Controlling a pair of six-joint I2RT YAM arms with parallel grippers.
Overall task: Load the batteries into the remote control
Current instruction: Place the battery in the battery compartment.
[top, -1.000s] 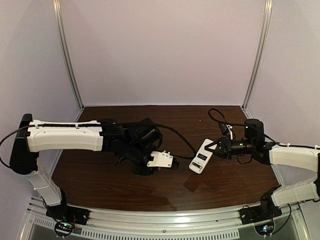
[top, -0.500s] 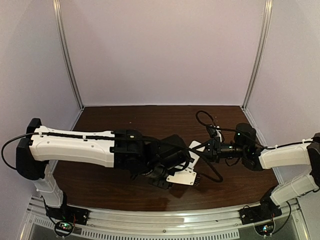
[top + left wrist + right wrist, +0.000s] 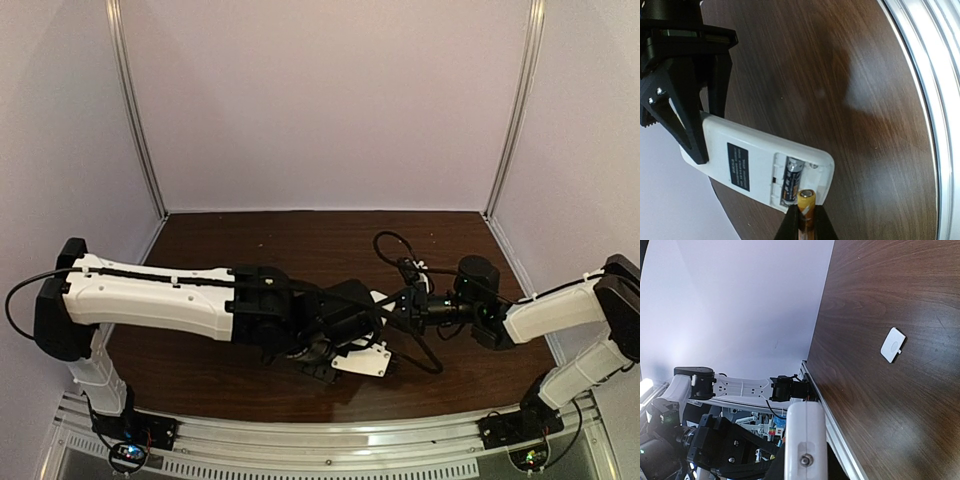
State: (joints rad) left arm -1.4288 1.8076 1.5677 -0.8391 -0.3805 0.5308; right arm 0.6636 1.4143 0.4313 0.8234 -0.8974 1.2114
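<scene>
Left wrist view: the left hand (image 3: pixel 806 220) is clamped on the orange battery (image 3: pixel 806 201), whose tip is just beside the open recess of the remote control (image 3: pixel 747 160). The dark battery (image 3: pixel 791 176) lies inside this recess. The right hand (image 3: pixel 704 132) is clamped on the opposite end of the remote control, holding it off the bench (image 3: pixel 840 75). A small white cover (image 3: pixel 893 345) lies on the bench, well apart from the remote control.

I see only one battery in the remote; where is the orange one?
Left wrist view, bottom centre: the orange battery is pinched in the left hand, its tip at the open recess of the remote control, beside the dark battery inside.
</scene>
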